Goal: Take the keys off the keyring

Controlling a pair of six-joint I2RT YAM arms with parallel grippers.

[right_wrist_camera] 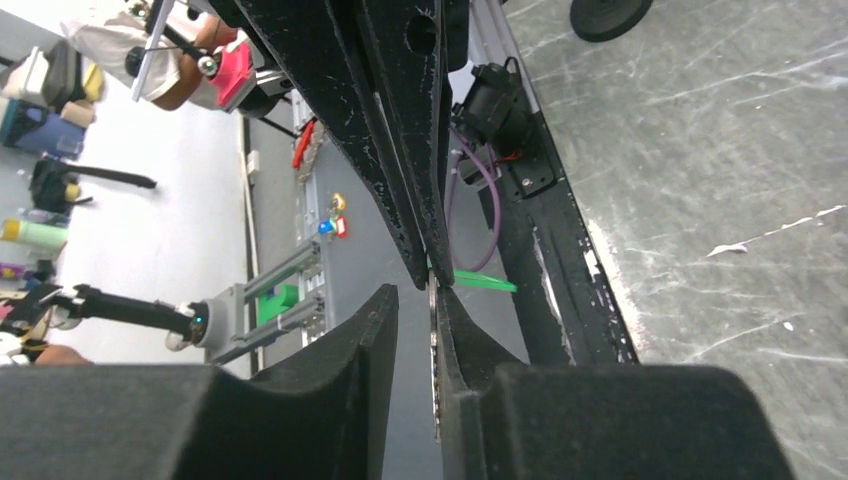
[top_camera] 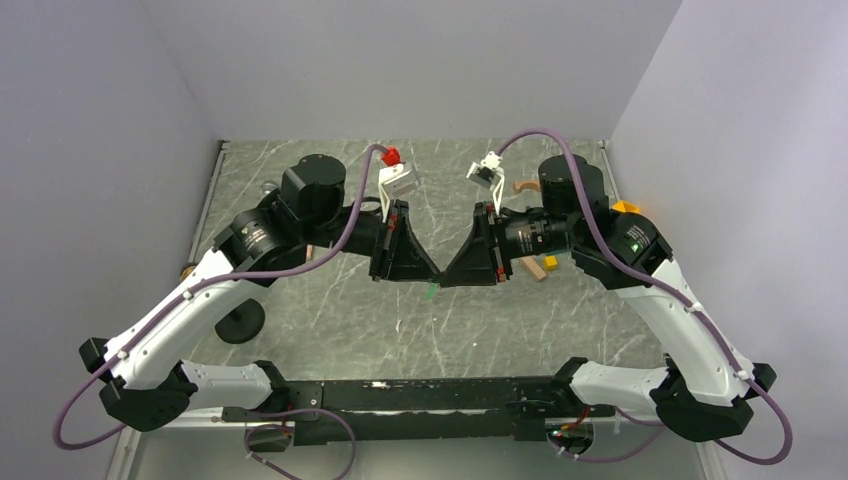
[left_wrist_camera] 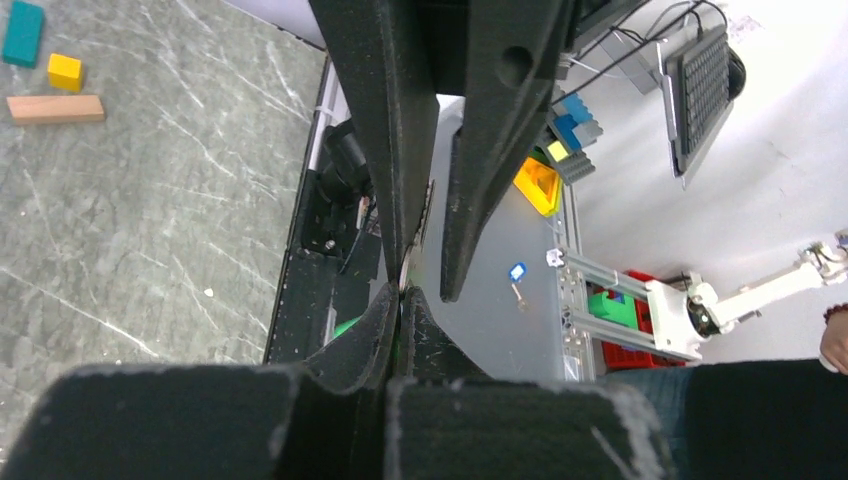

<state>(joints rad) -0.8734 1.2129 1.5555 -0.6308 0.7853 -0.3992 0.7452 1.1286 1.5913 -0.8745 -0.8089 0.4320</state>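
Note:
Both grippers meet tip to tip above the middle of the table. My left gripper [top_camera: 431, 275] [left_wrist_camera: 400, 297] is shut; a green glint shows between its fingers, and the green key [right_wrist_camera: 482, 282] [top_camera: 430, 292] sticks out beside its tips. The thin silvery keyring [right_wrist_camera: 434, 360] [left_wrist_camera: 405, 272] runs edge-on from those tips into my right gripper [top_camera: 446, 276] [right_wrist_camera: 415, 296]. The right gripper is open, and the ring lies flat against the inner face of one finger [right_wrist_camera: 450, 320], with a clear gap to the other finger.
A teal block [left_wrist_camera: 22, 32], a yellow cube [left_wrist_camera: 65, 71] and a wooden bar [left_wrist_camera: 55, 108] lie right of the grippers. A wooden arch [top_camera: 522, 187] sits at the back right. A black round disc [top_camera: 240, 320] lies at the left front. The black base rail [top_camera: 400, 395] runs along the near edge.

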